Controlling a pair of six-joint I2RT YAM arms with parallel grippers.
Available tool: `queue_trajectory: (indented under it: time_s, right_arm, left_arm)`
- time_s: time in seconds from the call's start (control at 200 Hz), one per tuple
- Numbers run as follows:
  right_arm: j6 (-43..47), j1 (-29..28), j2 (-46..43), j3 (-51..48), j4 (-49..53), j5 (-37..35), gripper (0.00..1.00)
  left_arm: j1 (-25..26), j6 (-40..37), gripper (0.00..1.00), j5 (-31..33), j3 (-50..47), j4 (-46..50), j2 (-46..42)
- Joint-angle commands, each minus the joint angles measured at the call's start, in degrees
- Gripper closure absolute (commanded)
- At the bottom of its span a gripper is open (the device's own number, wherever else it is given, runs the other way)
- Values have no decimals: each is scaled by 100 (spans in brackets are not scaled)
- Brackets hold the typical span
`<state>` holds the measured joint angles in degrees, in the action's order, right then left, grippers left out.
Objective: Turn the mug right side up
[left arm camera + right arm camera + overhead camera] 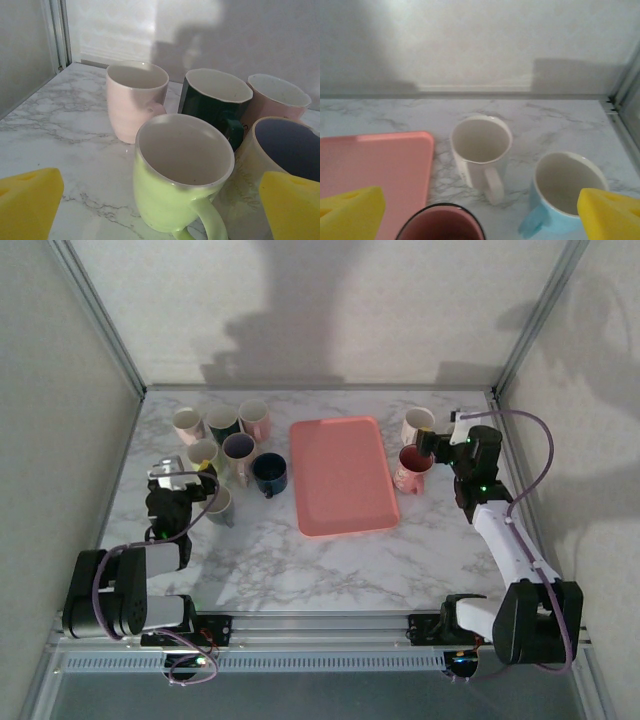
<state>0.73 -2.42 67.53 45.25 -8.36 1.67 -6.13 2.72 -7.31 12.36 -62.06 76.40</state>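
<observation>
Both arms' jaws wide open, empty, dark-pink mug (440, 225) cut off below, light-blue mug (564, 190) partly behind yellow pad (611, 214)

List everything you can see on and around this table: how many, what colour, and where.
tray: one, salmon pink, centre of the table
left mugs: seven; pale pink, dark green, pink, light green, cream, navy, greyish; clustered left of the tray
right mugs: three; white, pink with a dark red inside, light blue; right of the tray toward the far corner
table: one, white marble pattern, under everything
walls: three, pale grey, at the left, back and right sides
left end effector: one, yellow pads, open, over the near side of the left mugs
right end effector: one, yellow pads, open, by the right mugs
</observation>
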Motion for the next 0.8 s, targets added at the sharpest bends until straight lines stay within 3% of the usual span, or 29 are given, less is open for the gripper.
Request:
queue_trajectory:
  time_s: [0.0,0.466,0.796]
  right_arm:
    - [173,185,27,-402,-511,-244,1]
    - [-77,247,456,-1638,-1881,435,1]
    - [-133,129,926,-2248,-2947,348,1]
  left_arm:
    - [42,-42,0,-66,-107,-597,126]
    - [112,-78,1,-77,-167,-941,366]
    - [156,-163,0,-146,-246,-1241,584]
